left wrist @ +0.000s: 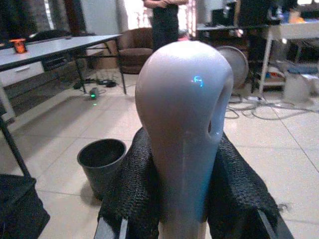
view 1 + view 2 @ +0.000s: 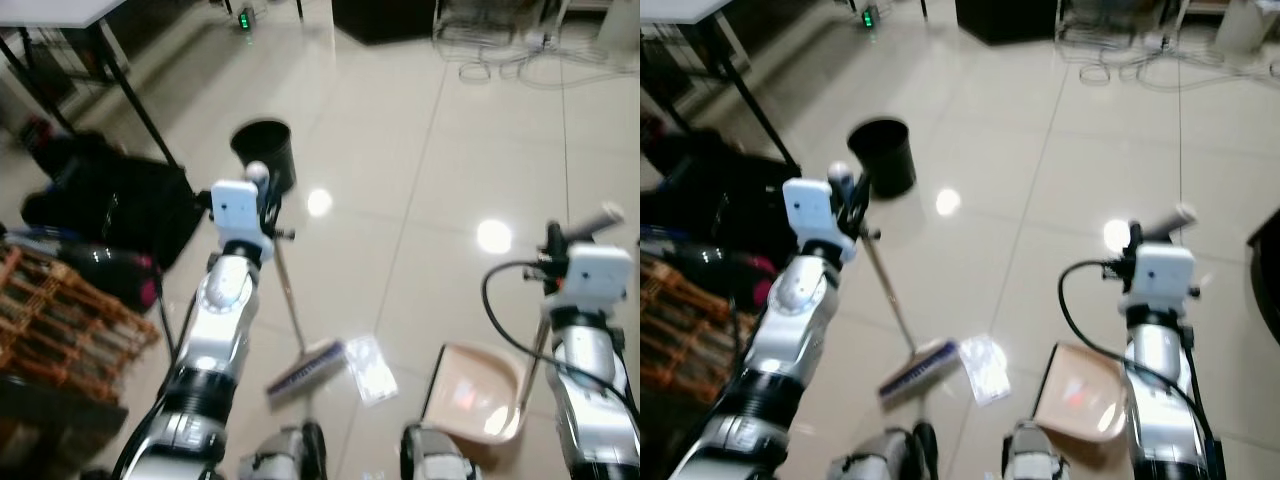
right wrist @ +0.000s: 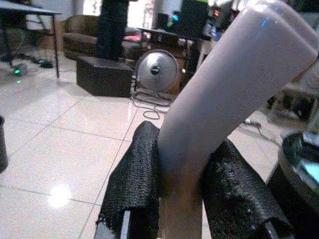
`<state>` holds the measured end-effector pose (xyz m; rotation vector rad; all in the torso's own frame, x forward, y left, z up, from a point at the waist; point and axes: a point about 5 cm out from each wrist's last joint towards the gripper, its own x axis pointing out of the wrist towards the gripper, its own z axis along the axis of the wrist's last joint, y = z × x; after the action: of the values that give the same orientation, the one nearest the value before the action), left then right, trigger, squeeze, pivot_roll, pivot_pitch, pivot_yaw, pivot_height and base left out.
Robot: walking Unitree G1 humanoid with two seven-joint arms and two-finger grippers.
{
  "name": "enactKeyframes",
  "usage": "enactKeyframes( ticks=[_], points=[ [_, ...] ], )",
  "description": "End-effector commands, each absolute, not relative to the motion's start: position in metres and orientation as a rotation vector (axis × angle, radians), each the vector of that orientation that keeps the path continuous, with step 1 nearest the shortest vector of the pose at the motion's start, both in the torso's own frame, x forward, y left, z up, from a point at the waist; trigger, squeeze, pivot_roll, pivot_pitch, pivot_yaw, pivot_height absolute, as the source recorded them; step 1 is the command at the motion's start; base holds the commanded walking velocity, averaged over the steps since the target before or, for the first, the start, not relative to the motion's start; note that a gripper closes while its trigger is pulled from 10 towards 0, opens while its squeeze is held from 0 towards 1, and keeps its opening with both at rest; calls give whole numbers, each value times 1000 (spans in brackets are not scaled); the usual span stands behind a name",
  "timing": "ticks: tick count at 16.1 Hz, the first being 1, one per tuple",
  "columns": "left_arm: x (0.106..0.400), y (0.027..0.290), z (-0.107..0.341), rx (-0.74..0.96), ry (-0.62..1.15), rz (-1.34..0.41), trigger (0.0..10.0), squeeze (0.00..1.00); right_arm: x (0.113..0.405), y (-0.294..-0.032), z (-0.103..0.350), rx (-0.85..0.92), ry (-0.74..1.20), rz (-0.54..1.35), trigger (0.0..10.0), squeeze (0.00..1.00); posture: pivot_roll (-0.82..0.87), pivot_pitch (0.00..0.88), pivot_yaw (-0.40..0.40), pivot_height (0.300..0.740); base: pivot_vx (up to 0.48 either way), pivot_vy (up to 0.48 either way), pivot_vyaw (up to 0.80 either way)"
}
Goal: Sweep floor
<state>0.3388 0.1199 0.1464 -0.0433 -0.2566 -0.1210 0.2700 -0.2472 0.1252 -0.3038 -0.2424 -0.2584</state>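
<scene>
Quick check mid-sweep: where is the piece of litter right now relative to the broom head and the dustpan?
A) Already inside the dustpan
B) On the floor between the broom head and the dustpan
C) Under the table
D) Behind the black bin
B: the crumpled clear wrapper lies on the tile just beside the broom head, short of the dustpan, which sits apart on the robot's right.

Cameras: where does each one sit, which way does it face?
Eye views: head, looking down at both silver arms, broom, beige dustpan, clear plastic wrapper.
Left wrist: along left gripper clamping pale broom handle, toward black round bin.
Right wrist: along right gripper clamping dustpan handle.
Shared: bin, eyes and left wrist.
</scene>
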Motion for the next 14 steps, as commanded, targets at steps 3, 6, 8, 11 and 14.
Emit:
enactKeyframes(
  ticks=[3,6,8,11,14],
  points=[
    [346,131,154,-75,-329,6,10000,0,284,-236,126,-407,-299,-150,10000,0,38,365,149,740,0,0,0],
    [351,135,155,-84,-355,54,10000,0,294,-223,125,-357,-358,-129,10000,0,61,388,171,740,0,0,0],
    [354,135,157,-87,-374,66,10000,0,297,-209,125,-333,-397,-102,10000,0,78,401,184,740,0,0,0],
    [359,131,157,-96,-372,87,10000,0,298,-183,116,-290,-422,-62,10000,0,100,402,199,740,0,0,0],
    [362,124,155,-109,-359,94,10000,0,296,-153,108,-234,-433,-16,10000,0,109,393,207,740,0,0,0]
  ],
)
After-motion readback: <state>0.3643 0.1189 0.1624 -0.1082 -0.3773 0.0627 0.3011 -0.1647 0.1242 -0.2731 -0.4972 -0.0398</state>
